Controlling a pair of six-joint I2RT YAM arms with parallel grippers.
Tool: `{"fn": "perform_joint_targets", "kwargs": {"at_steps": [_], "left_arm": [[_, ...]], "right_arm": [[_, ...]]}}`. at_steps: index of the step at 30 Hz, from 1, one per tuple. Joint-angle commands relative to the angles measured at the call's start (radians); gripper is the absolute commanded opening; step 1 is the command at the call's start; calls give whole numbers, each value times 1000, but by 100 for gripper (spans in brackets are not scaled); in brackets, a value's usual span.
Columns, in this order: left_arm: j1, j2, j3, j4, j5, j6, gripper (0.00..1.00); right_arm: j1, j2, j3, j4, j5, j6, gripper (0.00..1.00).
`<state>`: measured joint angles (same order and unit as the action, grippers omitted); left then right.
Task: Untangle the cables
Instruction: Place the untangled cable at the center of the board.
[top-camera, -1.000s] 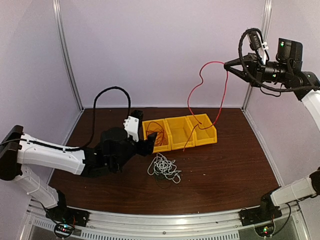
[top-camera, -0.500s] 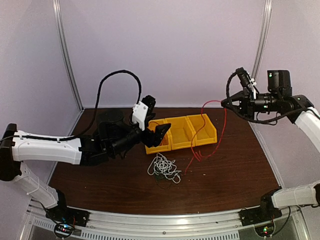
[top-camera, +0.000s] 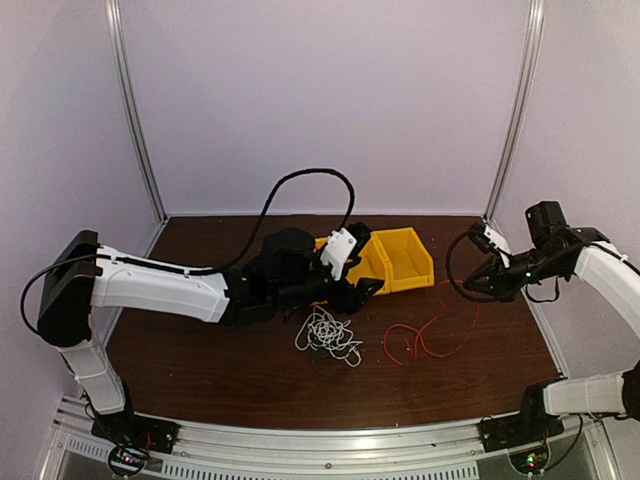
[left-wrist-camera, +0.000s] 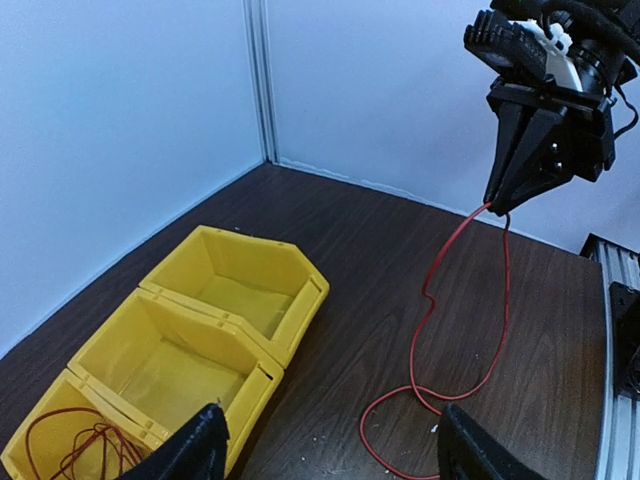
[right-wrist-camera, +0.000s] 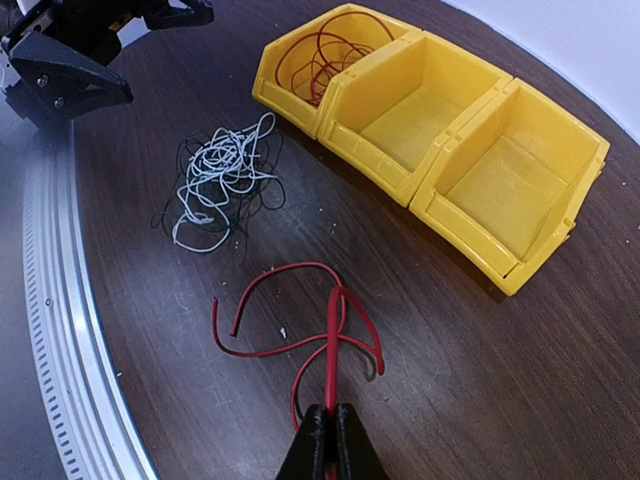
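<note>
My right gripper (right-wrist-camera: 328, 428) pinches the red cable (right-wrist-camera: 331, 350) partway along. I judge this draws it free: its slack lies on the table (right-wrist-camera: 480, 370) ahead of the jaws, apart from the clump (right-wrist-camera: 222, 180). My left gripper (left-wrist-camera: 330, 445) hangs wide and empty in front of the bins (left-wrist-camera: 300, 310).

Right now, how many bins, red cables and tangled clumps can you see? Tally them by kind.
Bins: 3
Red cables: 2, one held by the right gripper, one coiled in an end bin
White-and-black clump: 1
Total: 6
</note>
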<state>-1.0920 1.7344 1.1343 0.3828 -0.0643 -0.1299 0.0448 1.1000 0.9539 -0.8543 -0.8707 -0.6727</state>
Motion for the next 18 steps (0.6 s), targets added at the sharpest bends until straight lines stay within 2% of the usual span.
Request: {"fn": "perform_joint_targets", "kwargs": {"at_steps": [1, 8, 14, 18], "left_arm": [[3, 107, 98, -23, 105, -60, 73], [6, 290, 253, -25, 266, -107, 72], [20, 375, 317, 10, 322, -140, 70], [25, 434, 412, -77, 261, -202, 68]], "right_arm": [[-5, 18, -39, -57, 66, -119, 5], [-5, 26, -103, 16, 97, -104, 5], [-6, 68, -143, 104, 158, -47, 2], [-6, 110, -157, 163, 224, -17, 3]]}}
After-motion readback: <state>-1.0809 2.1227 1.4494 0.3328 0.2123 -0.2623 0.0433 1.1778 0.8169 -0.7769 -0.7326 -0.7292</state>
